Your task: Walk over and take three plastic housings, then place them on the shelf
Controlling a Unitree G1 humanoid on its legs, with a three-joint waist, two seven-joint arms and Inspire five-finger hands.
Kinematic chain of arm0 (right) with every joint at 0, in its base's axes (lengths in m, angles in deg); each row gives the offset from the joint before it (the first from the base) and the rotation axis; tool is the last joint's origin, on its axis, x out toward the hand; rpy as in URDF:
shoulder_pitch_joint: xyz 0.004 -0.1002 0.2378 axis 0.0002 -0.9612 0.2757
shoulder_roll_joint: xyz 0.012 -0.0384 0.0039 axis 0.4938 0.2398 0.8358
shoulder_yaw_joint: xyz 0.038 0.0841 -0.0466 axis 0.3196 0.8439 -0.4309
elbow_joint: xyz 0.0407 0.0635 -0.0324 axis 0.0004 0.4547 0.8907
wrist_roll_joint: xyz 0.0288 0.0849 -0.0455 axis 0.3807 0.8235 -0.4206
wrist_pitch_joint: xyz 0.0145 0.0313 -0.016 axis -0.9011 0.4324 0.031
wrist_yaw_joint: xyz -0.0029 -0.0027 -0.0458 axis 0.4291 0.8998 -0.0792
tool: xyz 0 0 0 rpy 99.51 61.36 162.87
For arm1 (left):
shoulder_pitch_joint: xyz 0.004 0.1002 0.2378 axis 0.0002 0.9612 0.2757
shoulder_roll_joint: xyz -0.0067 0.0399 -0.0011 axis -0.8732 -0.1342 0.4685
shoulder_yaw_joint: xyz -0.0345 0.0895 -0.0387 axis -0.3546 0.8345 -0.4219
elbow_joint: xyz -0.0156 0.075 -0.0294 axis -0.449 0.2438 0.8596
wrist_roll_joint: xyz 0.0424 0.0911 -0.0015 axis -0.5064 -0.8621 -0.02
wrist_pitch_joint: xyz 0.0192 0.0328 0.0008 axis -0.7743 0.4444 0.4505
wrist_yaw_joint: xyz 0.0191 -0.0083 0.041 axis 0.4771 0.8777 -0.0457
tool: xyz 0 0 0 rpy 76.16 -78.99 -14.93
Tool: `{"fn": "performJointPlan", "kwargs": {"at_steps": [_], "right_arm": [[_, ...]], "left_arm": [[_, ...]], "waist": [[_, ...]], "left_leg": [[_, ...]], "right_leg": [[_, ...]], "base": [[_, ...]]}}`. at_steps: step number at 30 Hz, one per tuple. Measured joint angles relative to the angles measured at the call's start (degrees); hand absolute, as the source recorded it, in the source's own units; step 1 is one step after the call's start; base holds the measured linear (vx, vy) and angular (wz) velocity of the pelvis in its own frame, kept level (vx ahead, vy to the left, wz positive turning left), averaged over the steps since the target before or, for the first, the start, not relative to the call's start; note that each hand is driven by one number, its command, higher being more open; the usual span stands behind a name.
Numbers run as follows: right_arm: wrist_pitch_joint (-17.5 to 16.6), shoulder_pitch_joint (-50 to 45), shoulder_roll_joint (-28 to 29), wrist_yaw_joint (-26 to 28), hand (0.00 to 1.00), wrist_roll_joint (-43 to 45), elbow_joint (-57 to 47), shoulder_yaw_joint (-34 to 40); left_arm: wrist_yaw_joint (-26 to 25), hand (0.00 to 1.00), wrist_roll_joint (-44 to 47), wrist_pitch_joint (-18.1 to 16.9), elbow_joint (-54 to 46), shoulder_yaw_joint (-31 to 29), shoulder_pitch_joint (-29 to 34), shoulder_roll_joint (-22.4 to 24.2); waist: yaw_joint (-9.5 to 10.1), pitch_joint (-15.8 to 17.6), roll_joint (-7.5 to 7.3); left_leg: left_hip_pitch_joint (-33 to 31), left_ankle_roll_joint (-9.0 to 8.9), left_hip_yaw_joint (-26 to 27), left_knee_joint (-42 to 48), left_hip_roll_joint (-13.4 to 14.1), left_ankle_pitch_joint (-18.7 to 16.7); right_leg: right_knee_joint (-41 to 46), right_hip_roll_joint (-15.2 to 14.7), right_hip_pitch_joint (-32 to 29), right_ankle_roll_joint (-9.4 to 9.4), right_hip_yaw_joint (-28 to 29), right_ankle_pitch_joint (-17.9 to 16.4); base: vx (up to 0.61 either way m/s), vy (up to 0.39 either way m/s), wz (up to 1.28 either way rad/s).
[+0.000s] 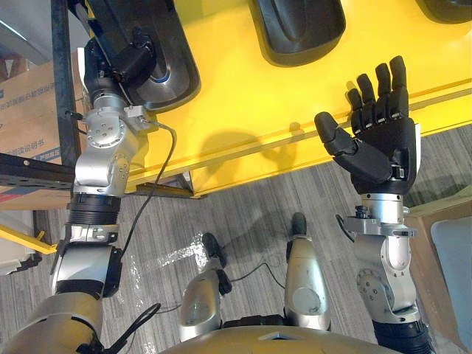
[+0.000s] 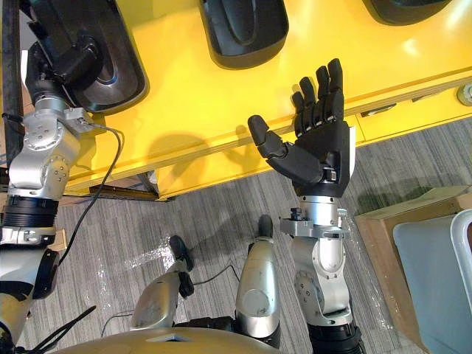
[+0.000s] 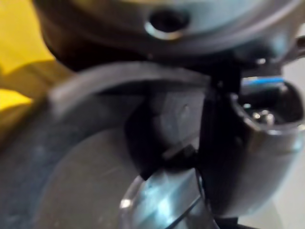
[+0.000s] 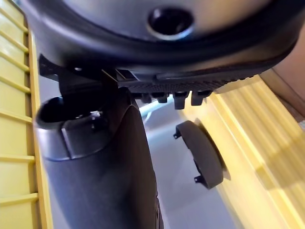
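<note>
**Left hand holding a housing, right hand free**

Two black housings lie on the yellow surface (image 1: 243, 103): the middle housing (image 1: 299, 29) and the right housing (image 1: 446, 6). The left hand (image 1: 131, 59) holds the left housing. The right hand (image 1: 383, 144) hovers over the surface's near edge, fingers straight and released.

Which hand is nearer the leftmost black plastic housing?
Left. The left hand is holding the leftmost black plastic housing; the right hand hovers open over the yellow table's near edge, off to its right.
</note>
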Motion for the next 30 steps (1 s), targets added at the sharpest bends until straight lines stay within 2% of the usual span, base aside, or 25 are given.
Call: {"fn": "performJointPlan", "kwargs": {"at_steps": [8,9,24,30], "right_arm": [[0.2,-1.3,0.0,0.0,1.00,0.9,-0.6,-0.2],[0.3,-1.4,0.0,0.0,1.00,0.9,-0.6,-0.2],[1.2,-1.6,-1.6,-1.0,1.00,2.5,-0.7,-0.8],[1.3,-1.9,-1.7,-1.0,1.00,2.4,-0.6,-2.3]], "left_arm": [[2.9,0.00,0.3,-0.3,3.7,-1.4,-0.3,-1.2],[3.1,1.00,0.3,-0.3,4.0,-1.3,-0.3,-1.2],[3.8,1.00,-2.1,0.0,7.7,1.9,-2.3,-1.3],[2.9,1.00,-4.0,-0.1,10.7,3.1,-2.5,-1.3]], "waist": [[0.01,-0.1,0.12],[-0.03,-0.1,0.13],[-0.21,-1.1,0.89],[-1.24,-2.3,0.71]], "left_leg": [[0.7,0.01,-0.1,-0.1,0.0,0.0],[0.8,0.00,-0.1,-0.1,0.0,0.0],[0.9,0.02,-0.3,-0.2,0.0,0.0],[1.8,0.01,-0.3,-0.4,0.0,0.0]], "right_leg": [[-0.1,0.0,0.8,0.09,-0.1,0.4],[-0.2,0.0,1.1,0.09,-0.1,0.4],[-2.0,0.0,2.2,0.70,-0.4,1.4],[-2.3,0.0,3.3,0.74,-0.6,1.4]], "base": [[0.00,-0.004,0.00],[0.00,0.000,0.00],[0.00,-0.002,0.00],[0.00,0.000,0.00]]}}
